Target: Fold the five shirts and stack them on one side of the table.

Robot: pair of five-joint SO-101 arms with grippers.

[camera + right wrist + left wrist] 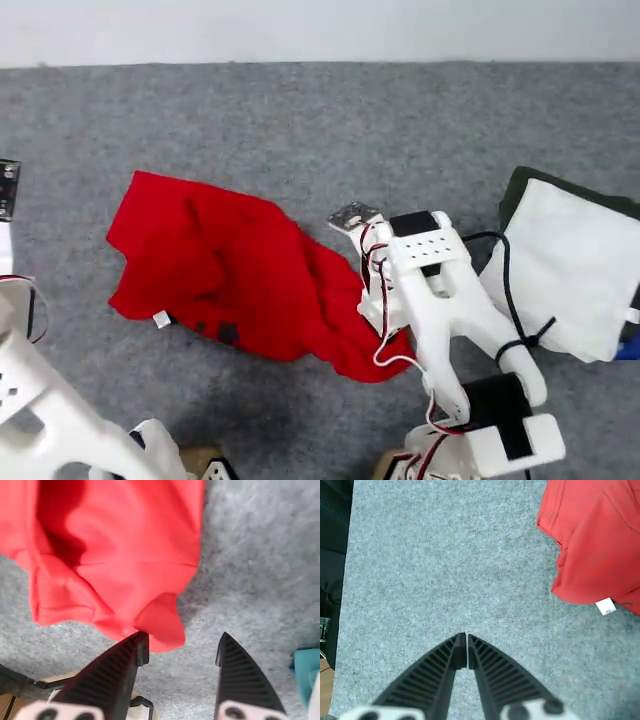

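The grey table [300, 110] is carrying the red shirt [220, 265], which is lying crumpled mid-table, not yet folded. The folded stack [565, 270] is sitting on my right. I am holding my right gripper [182, 642] partly open over a shirt corner; pinching it comes next, I judge. My left gripper [466, 640] is hanging closed and empty above bare table beside the shirt, so it needs opening.
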